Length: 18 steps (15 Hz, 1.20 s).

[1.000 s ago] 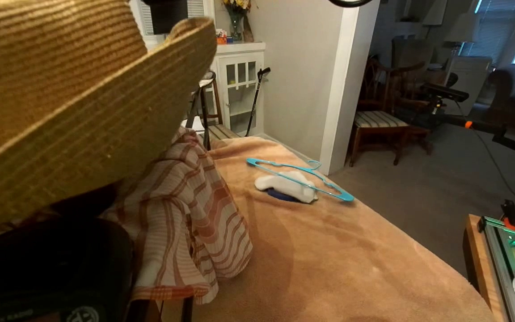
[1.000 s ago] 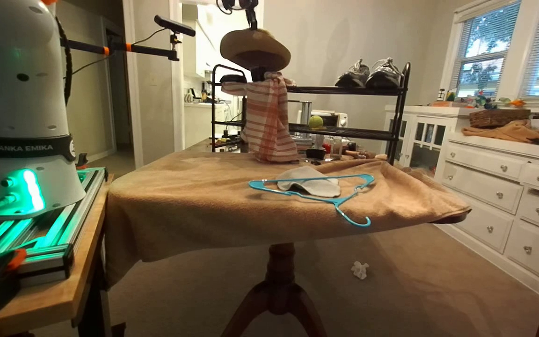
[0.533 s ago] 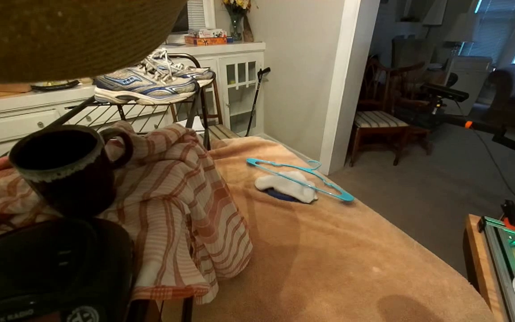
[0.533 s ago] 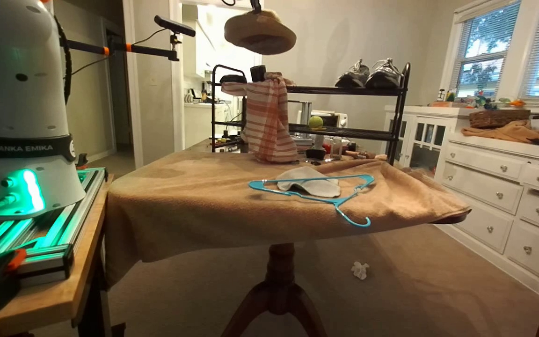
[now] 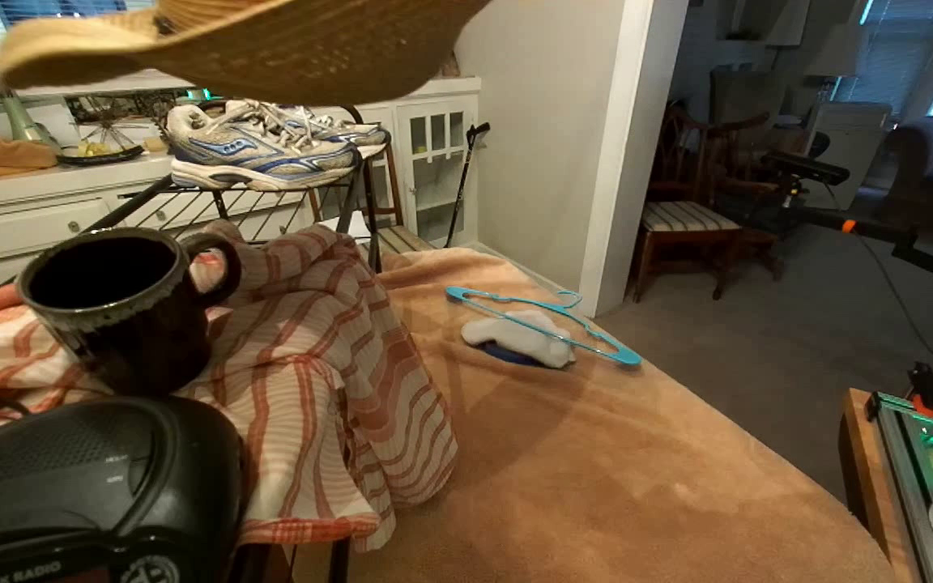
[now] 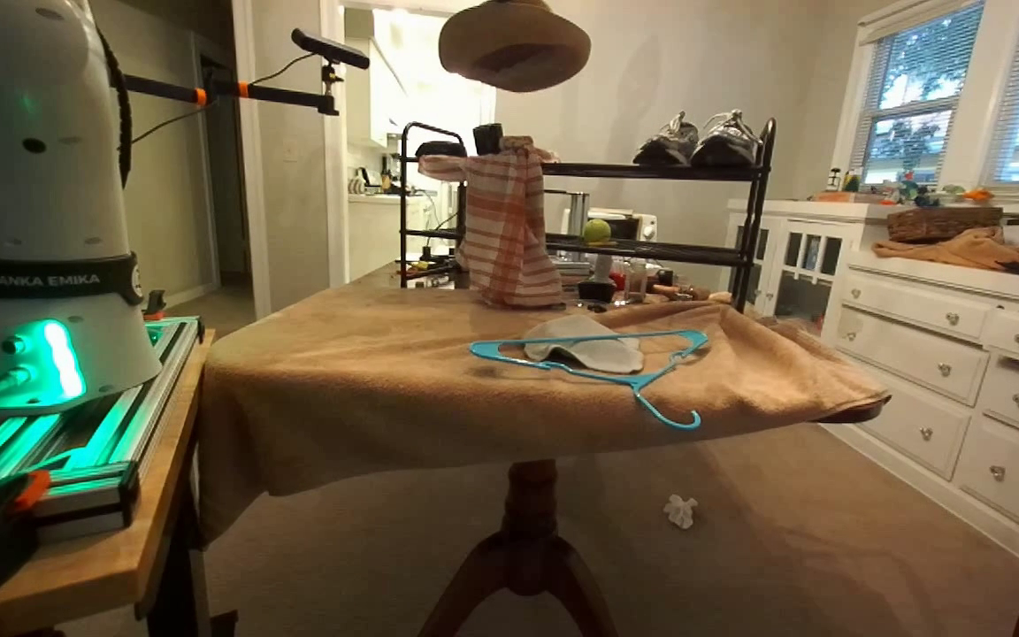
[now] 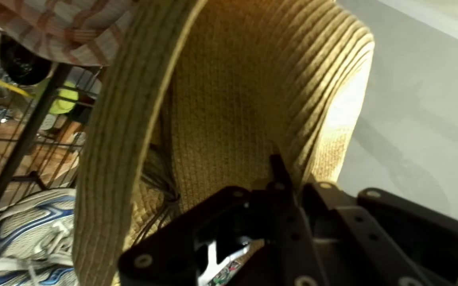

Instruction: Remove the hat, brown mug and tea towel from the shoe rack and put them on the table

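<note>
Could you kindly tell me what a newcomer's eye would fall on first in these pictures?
Most likely the straw hat, pinched in the gripper and hanging in the air, higher than the shoe rack. Next, the brown mug, resting on the striped tea towel draped over that rack, and the bright blue hanger lying on the tan-covered table.

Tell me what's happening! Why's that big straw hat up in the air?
A robot arm has the straw hat pinched in its gripper and is holding it higher than the shoe rack. It's meant to go on the table, where a blue hanger lies. The brown mug sits on the striped tea towel, which is draped over the rack. Those two haven't been moved to the table yet.
</note>
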Tool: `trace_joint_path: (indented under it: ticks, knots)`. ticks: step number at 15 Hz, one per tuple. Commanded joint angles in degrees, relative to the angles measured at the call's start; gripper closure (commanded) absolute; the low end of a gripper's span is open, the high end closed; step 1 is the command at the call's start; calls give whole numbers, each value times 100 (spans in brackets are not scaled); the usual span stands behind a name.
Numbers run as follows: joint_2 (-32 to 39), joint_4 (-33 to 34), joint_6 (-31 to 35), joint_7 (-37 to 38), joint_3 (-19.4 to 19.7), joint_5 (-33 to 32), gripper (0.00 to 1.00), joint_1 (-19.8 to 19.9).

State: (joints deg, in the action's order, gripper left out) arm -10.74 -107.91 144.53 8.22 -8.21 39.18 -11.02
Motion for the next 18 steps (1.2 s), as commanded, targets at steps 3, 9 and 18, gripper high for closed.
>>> trace_joint_path:
  ticks: [3,9,18]
  knots:
    - [-898,-1440,137,-168,477,53,98,343]
    - [-1044,-2298,863,-566,872,422,98,386]
    - [-1441,-3353,1555,-4337,2431,3011,98,-912]
